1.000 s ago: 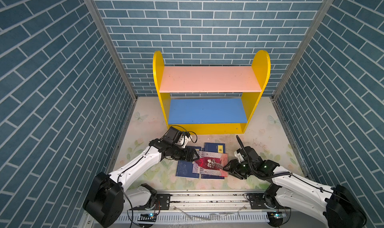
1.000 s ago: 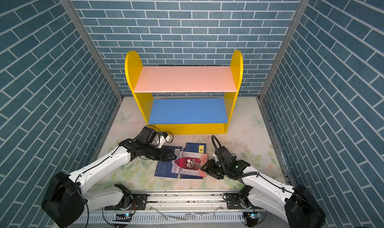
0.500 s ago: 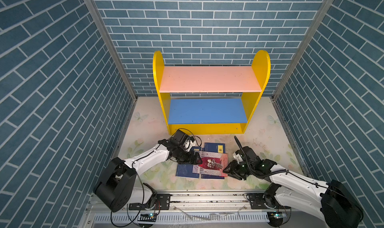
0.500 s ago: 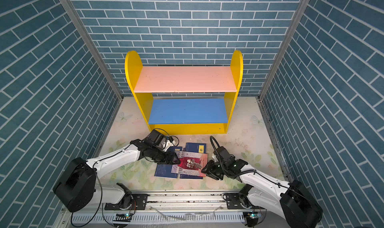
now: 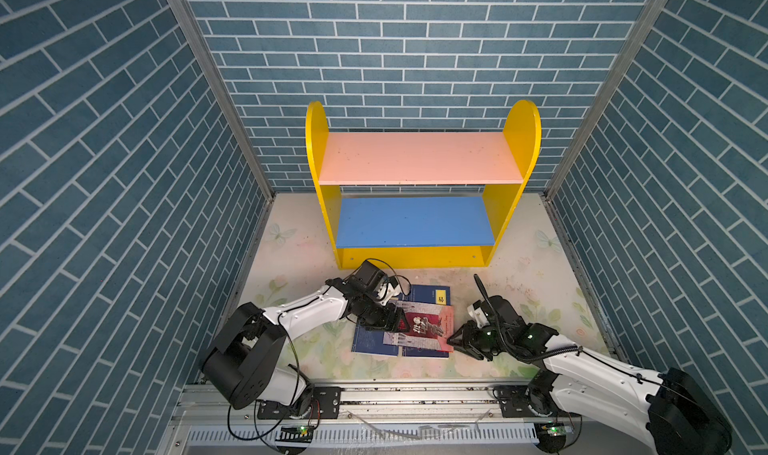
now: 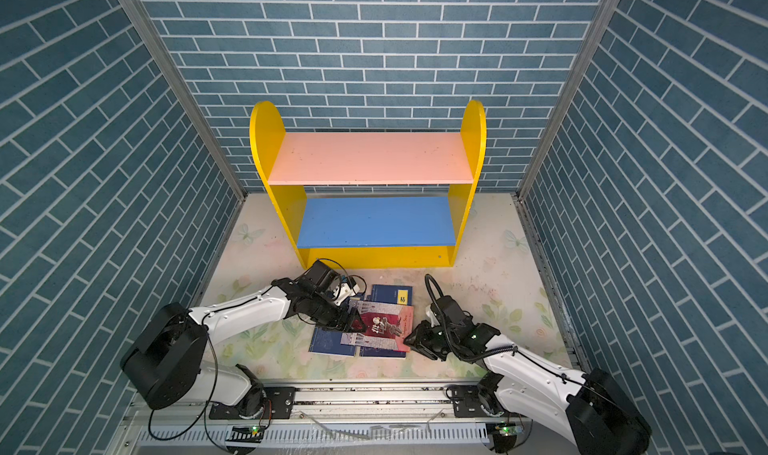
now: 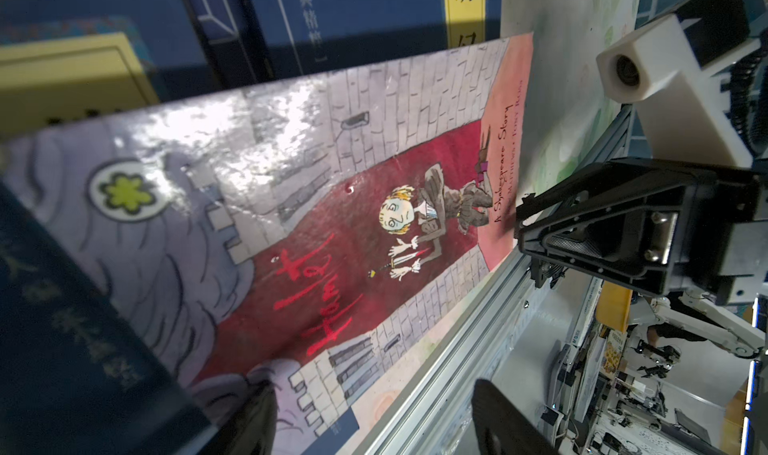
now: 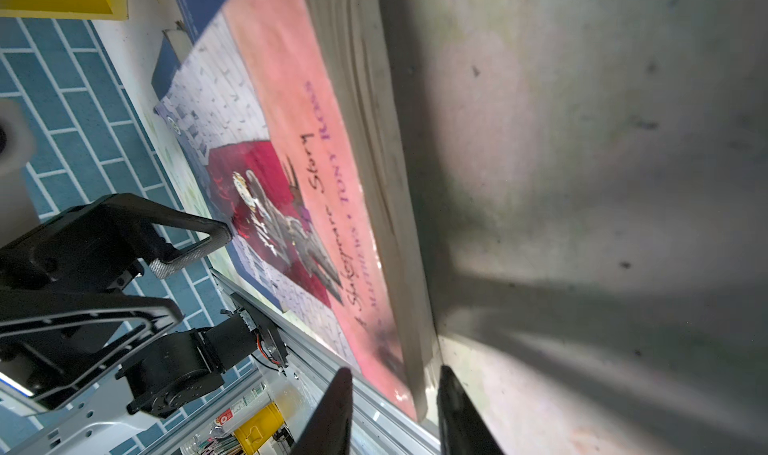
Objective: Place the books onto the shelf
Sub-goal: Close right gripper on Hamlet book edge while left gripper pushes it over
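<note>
- The illustrated book (image 5: 424,328) lies flat on top of the navy books (image 5: 428,294), on the table (image 5: 519,274) in front of the shelf (image 5: 415,259). No book is on the shelf.
- The right gripper (image 8: 395,390) is at one end of this book. The page edge passes between its two fingers (image 8: 340,394), one on the cover side and the other on the table side. The fingers are only a little apart. I cannot tell whether they press on the book or only stand around it.
- The left gripper (image 5: 392,326) is at the opposite end of the same book. Its jaws are wide open and hold nothing. In the right wrist view one fingertip seems to rest on the cover.
- The relation that matters is this: from the right jaws the book extends straight away, toward the left jaws. Its longer side seems to run from one gripper to the other.
- I judge the right arm to be nearer to a grasp, because the edge is inside its jaws.
- The shelf is not on this line. It stands to the side of it, beyond both jaws, so a lifted book must be carried across.
- The book is thin and glossy, so the jaws may catch only the cover.
</note>
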Tool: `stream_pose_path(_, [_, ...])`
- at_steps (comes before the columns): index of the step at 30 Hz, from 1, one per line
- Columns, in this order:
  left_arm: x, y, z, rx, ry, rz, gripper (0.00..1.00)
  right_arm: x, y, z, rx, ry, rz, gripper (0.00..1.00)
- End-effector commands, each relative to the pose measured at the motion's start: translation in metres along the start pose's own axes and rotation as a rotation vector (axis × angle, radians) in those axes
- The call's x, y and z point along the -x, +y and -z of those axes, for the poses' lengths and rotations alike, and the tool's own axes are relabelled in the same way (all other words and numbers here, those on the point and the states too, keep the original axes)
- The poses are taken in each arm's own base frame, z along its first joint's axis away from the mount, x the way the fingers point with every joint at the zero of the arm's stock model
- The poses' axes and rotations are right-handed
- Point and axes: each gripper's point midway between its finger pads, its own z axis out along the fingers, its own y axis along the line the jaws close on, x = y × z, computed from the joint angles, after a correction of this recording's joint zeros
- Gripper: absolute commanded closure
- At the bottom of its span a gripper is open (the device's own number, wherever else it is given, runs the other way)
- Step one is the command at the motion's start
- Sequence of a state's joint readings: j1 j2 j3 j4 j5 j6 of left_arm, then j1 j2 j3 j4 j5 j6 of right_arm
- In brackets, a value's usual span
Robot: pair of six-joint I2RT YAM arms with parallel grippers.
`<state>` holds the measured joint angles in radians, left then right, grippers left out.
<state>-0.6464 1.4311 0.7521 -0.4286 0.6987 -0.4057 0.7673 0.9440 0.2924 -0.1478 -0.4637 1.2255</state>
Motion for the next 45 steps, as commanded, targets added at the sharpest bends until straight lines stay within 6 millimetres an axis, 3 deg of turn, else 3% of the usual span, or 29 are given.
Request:
stream_pose_path(1, [0.012,-0.024,0.025,-0.006,-0.05,-0.116,0.26,0.001,-0.003,0.001,0.003,-0.016,-0.022,0.65])
stream_pose_path(3, [0.015,-0.029,0.035,0.006,-0.069,-0.129,0.24,0.002,-0.001,0.002,0.016,-0.019,-0.021,0.67])
stream_pose_path(6, [0.015,-0.015,0.039,0.066,-0.097,-0.088,0.23,0.001,0.001,0.003,0.024,-0.017,-0.021,0.66])
stream_pose_path(11, [0.005,0.03,0.026,0.18,-0.089,-0.014,0.22,-0.005,-0.006,0.002,0.006,0.009,-0.033,0.63])
stream_pose_path(16, [0.003,0.042,0.016,0.202,-0.062,0.007,0.21,-0.006,-0.009,0.003,-0.005,0.013,-0.038,0.62])
stream_pose_path(26, [0.002,0.025,-0.003,0.065,-0.005,0.051,0.22,-0.007,-0.009,-0.003,-0.01,0.038,-0.039,0.58])
stream_pose_path(36, [-0.003,-0.006,-0.012,-0.095,0.035,0.055,0.22,-0.004,-0.007,-0.004,-0.002,0.02,-0.057,0.58])
stream_pose_path(45, [0.0,0.006,-0.012,-0.012,0.026,0.03,0.22,0.002,-0.023,0.004,-0.023,-0.049,-0.094,0.66])
